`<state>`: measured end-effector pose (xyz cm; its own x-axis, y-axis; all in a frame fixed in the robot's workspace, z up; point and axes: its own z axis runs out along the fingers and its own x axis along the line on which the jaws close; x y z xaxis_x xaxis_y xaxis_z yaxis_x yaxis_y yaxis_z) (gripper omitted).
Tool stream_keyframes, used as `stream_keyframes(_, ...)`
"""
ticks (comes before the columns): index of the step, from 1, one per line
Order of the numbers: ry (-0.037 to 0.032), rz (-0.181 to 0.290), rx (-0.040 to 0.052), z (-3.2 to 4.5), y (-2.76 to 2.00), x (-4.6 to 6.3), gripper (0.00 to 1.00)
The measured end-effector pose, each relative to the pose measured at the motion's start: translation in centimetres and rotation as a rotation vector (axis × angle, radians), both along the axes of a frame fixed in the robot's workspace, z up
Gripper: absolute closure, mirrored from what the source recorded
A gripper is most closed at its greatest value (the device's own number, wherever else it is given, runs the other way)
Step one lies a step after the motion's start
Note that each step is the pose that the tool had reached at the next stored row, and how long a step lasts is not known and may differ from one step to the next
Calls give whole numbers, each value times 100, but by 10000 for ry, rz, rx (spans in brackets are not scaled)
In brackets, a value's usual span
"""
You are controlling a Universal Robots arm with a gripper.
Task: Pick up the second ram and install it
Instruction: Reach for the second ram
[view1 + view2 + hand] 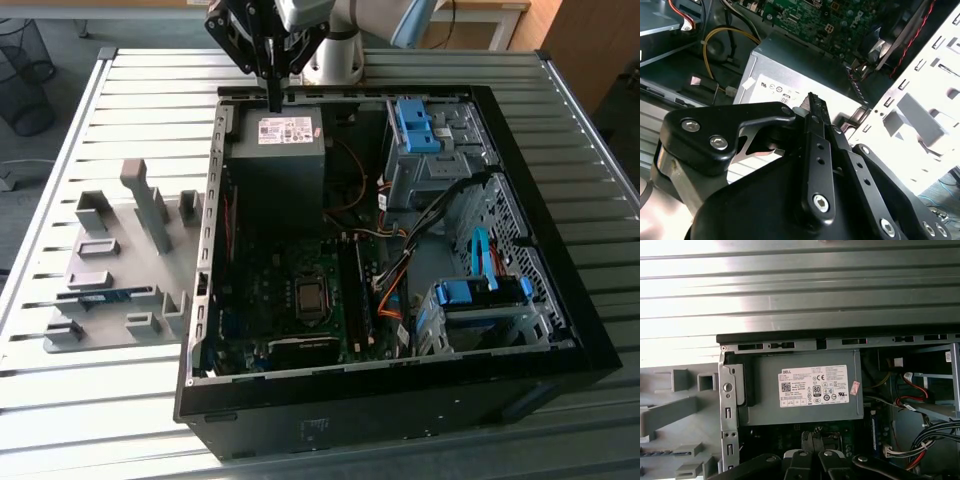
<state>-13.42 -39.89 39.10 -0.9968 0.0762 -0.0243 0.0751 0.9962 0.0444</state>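
Note:
The second ram (105, 295) is a slim blue stick lying in a slot of the grey holder (150, 245), on the table at the exterior view's left of the open computer case (560, 270). My gripper (273, 104) hangs over the far edge of the case, just above the grey power supply (276, 160), well away from the ram. Its fingers are shut with nothing between them. In both wrist views the black fingertips (812, 100) (812, 439) point at the power supply (805, 390) (790, 70).
The motherboard (290, 300) with its memory slots (357, 290) lies in the case below the power supply. Light-blue drive brackets (415, 125) (480, 292) and orange and black cables (395, 285) fill the case's right side. The slatted metal table (100, 400) surrounds everything.

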Motion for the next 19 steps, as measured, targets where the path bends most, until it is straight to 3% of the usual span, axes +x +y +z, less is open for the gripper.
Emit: stream_keyframes(19, 0, 0, -1, -7, 0, -48, 89)
